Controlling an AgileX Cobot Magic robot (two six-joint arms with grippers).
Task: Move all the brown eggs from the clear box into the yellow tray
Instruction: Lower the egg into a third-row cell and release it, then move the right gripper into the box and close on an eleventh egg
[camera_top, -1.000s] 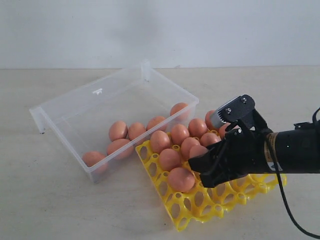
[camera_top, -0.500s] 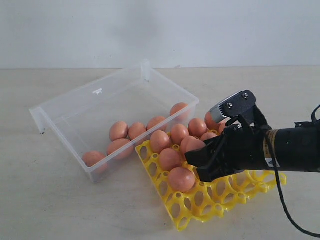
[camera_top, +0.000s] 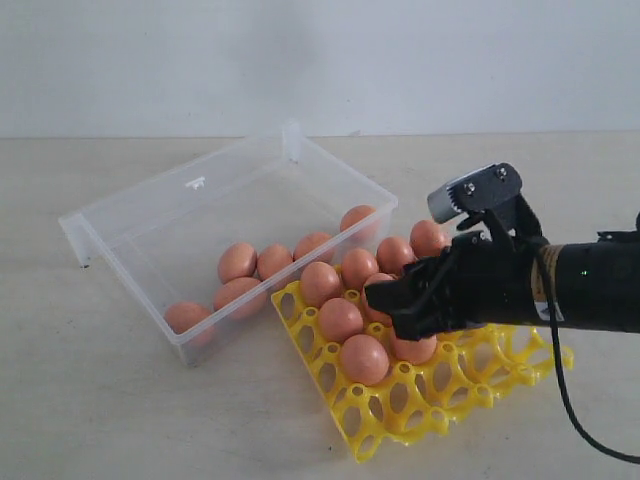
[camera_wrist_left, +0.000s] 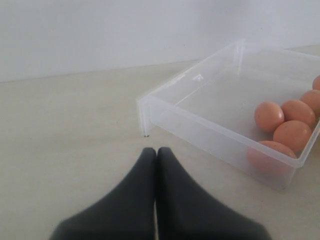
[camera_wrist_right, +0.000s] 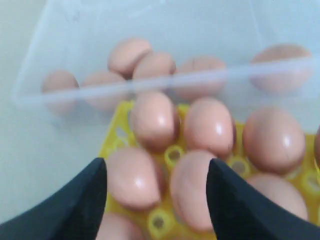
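The clear box (camera_top: 150, 215) sits left of centre with several brown eggs (camera_top: 236, 261) along its near side. Against its near corner lies the yellow tray (camera_top: 400, 415), with several eggs (camera_top: 340, 319) in its cups. My right gripper (camera_top: 392, 303) hovers open over the tray's eggs with nothing between its fingers. In the right wrist view the gripper (camera_wrist_right: 156, 167) straddles two seated eggs (camera_wrist_right: 132, 177) on the tray (camera_wrist_right: 174, 155), the box wall (camera_wrist_right: 165, 82) beyond. My left gripper (camera_wrist_left: 155, 150) is shut and empty over bare table, short of the box (camera_wrist_left: 220, 131) and its eggs (camera_wrist_left: 269, 116).
A pale wall stands behind the table. The tray's near and right cups (camera_top: 480, 375) hold no eggs. The right arm's black forearm and cable (camera_top: 590, 300) stretch over the tray's right part. The left arm does not show in the exterior view.
The right gripper has risen and shifted left toward the box. An egg that it covered now shows seated in a tray cup below it.
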